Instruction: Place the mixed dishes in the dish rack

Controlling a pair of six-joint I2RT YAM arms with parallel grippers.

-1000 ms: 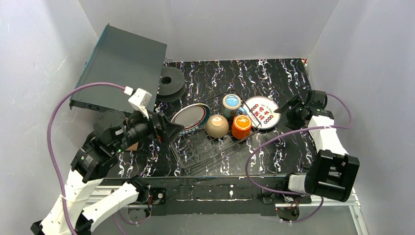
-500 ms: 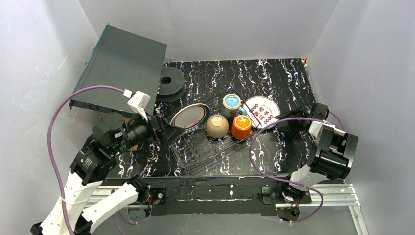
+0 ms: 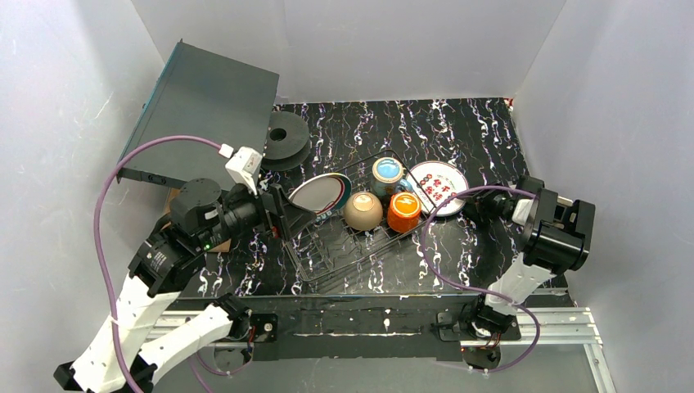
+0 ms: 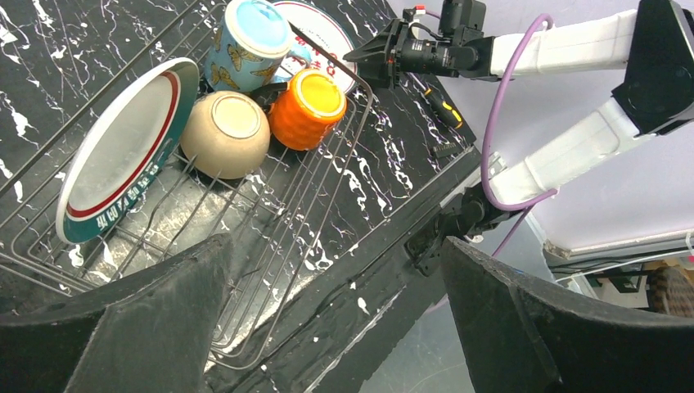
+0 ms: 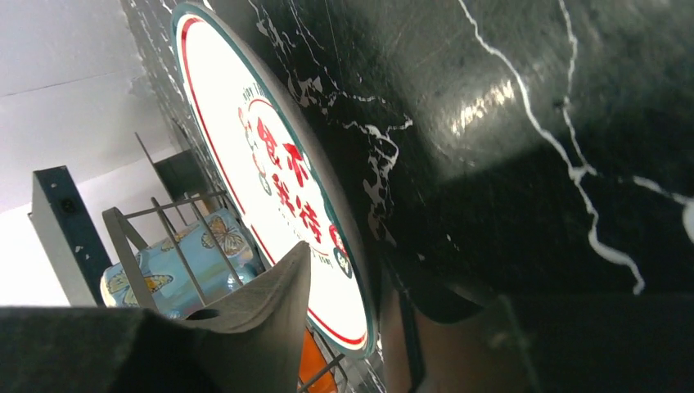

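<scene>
While my left claw (image 4: 334, 254) hangs wide open with nothing between its matte black wedge fingers, it looks down into the rack (image 3: 331, 246), a basket of thin dark wire. A rimmed plate (image 4: 123, 147), glossy white with red and green bands, stands tilted on edge among the tines at the rack's left end. Next to it sits a smooth cream bowl (image 4: 225, 135), round and bottom up, touching a small ribbed orange cup (image 4: 307, 106). A pale blue mug (image 4: 250, 41) printed with butterflies is just behind them, inside the rack's far corner.

My right claw (image 3: 475, 205) is low over the black, white-veined marble table (image 5: 524, 123). Its fingers sit either side of the rim of a plate (image 5: 278, 188), a flat white disc with red characters; whether they are pinching it I cannot tell. That plate lies outside the rack, just beside its far right corner.
</scene>
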